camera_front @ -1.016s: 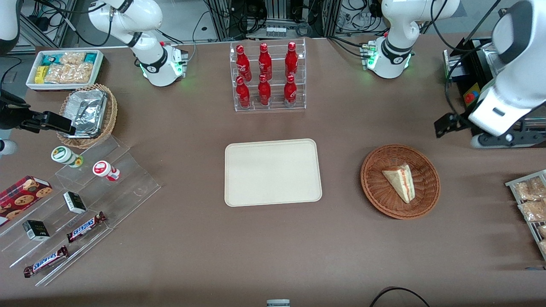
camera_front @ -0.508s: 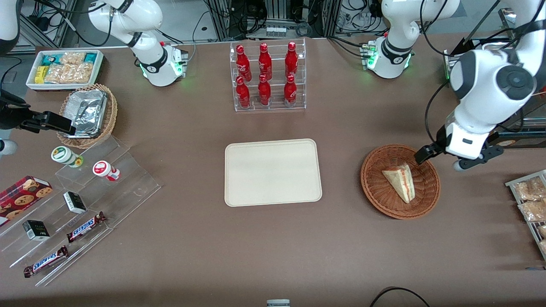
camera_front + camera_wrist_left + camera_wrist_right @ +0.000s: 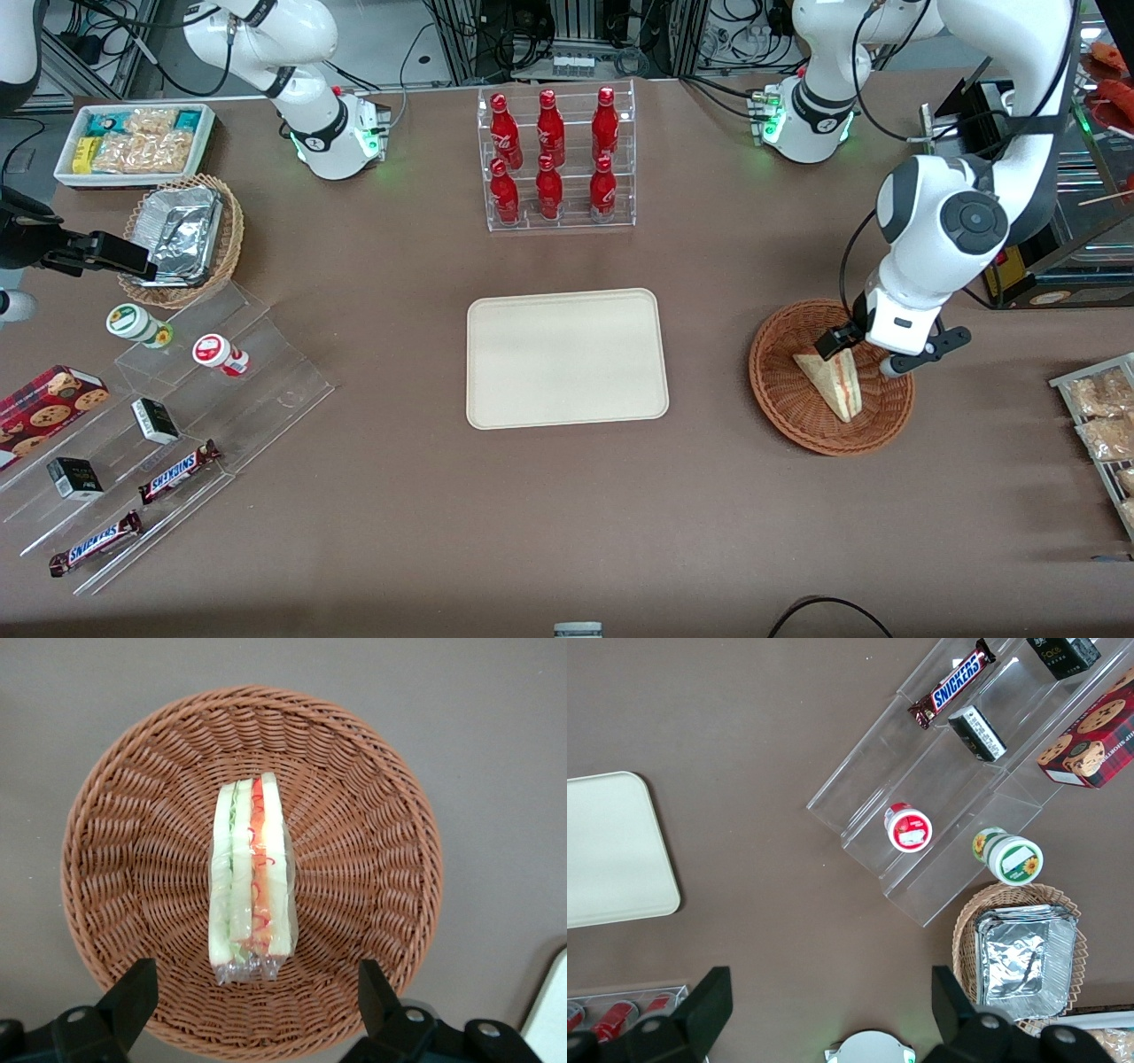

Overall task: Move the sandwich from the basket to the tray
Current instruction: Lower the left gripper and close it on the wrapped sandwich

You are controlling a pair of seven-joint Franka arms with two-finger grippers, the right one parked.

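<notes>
Both fingers [image 3: 133,997] of the empty, wide-open end effector [image 3: 866,354] partly hide the basket around the sandwich [image 3: 837,383].

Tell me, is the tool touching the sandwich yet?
Apart. The left wrist view shows the open tool straddling the sandwich in the basket, gaps at both fingers.

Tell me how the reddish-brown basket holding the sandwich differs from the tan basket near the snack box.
The reddish-brown basket is darker and holds the wrapped sandwich, with the open gripper above it. The tan basket is lighter and holds a crumpled foil tray. The reddish-brown basket lies toward the working arm's end of the table, the tan basket toward the parked arm's. Both are round woven wicker.
</notes>
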